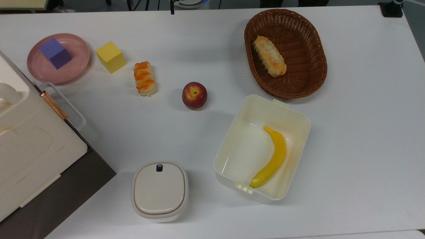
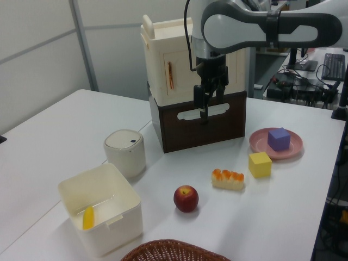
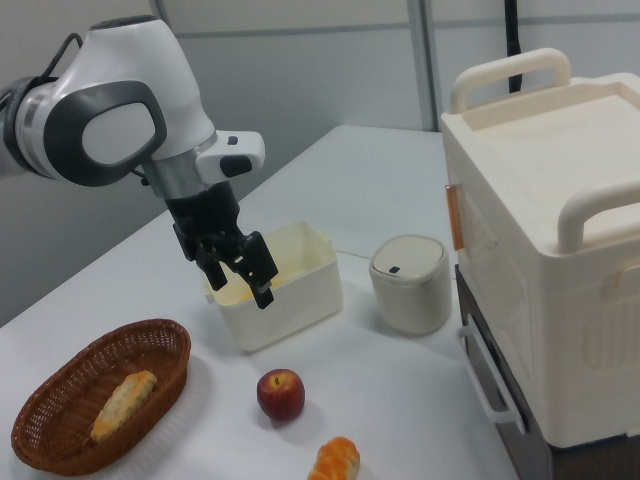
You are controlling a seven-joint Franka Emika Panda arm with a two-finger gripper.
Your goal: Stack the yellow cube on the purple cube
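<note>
The plain yellow block (image 1: 110,56) sits on the white tabletop (image 1: 365,132). It is just beside the round pink plate (image 1: 79,68), on the top view's right of it, and does not touch the plate. The purple block (image 1: 55,53) stands on that pink plate.

The robot's black pincer (image 2: 207,101) hangs in the air above the tabletop. In the left view it is up and off to the left view's left of both blocks, well apart from them, in front of the big cream and brown box (image 2: 185,81). In the right view the pincer (image 3: 243,270) points down, its two fingers are a little way apart, and nothing is between them.

Near the yellow block lies a small bread roll with orange stripes (image 1: 144,78). Further along is a red apple (image 1: 194,95). A brown woven basket (image 1: 312,79) holds a long bread roll (image 1: 269,56). An open cream plastic tub (image 1: 295,116) holds a long yellow banana (image 1: 271,158). A round cream pot with a lid (image 1: 159,191) stands near the tub.
</note>
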